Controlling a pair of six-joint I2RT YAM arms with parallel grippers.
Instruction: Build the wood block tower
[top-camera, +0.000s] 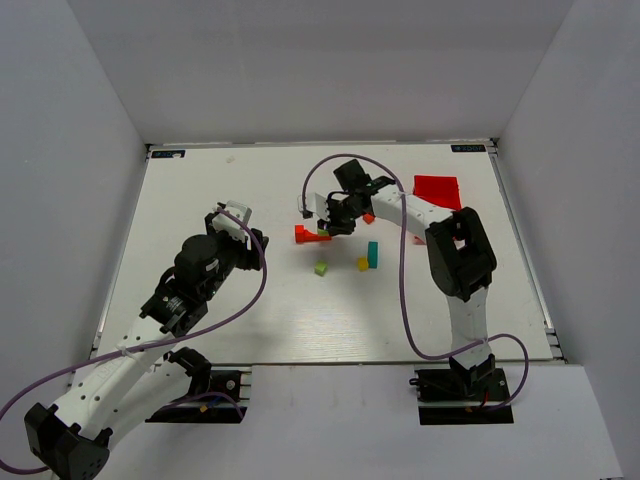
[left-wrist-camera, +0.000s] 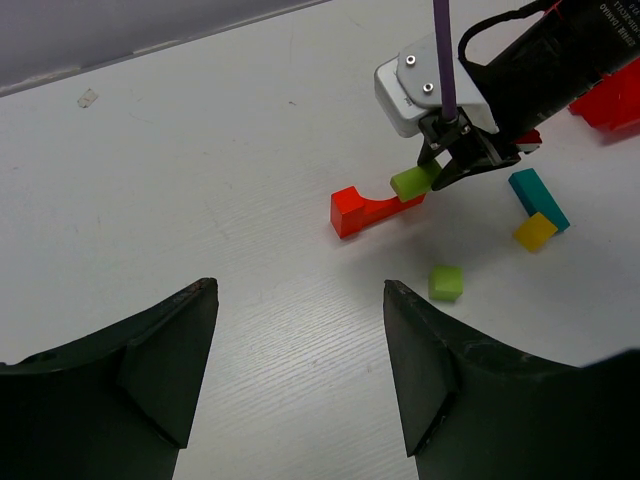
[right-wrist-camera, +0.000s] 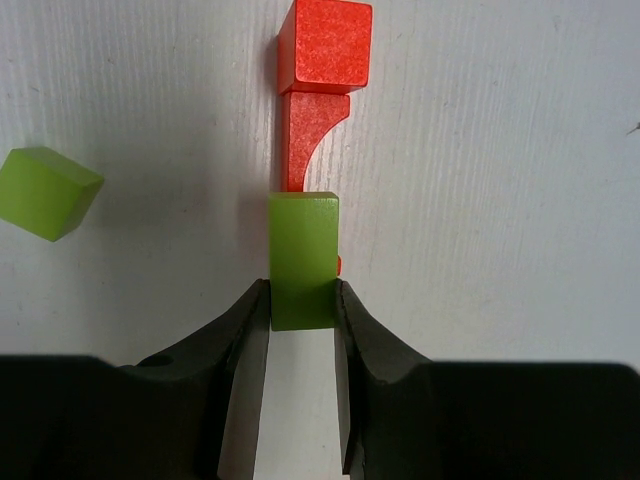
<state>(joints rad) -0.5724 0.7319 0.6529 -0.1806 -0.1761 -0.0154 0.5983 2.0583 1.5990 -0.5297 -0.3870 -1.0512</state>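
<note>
Evidently the right tool (right-wrist-camera: 301, 290) clamps a green block (right-wrist-camera: 303, 235) over one end of the red arch (right-wrist-camera: 305, 130) mid-frame, seemingly to stack it there; the left tool (left-wrist-camera: 298, 290) hangs agape, lower left.

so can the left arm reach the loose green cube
Probably yes: the left gripper is open and the green cube lies ahead of it with nothing between; the right gripper is nearer to it, at the red arch.

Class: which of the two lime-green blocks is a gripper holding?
The lime-green block over the red arch, clamped in the right gripper; the other cube lies loose on the table.
</note>
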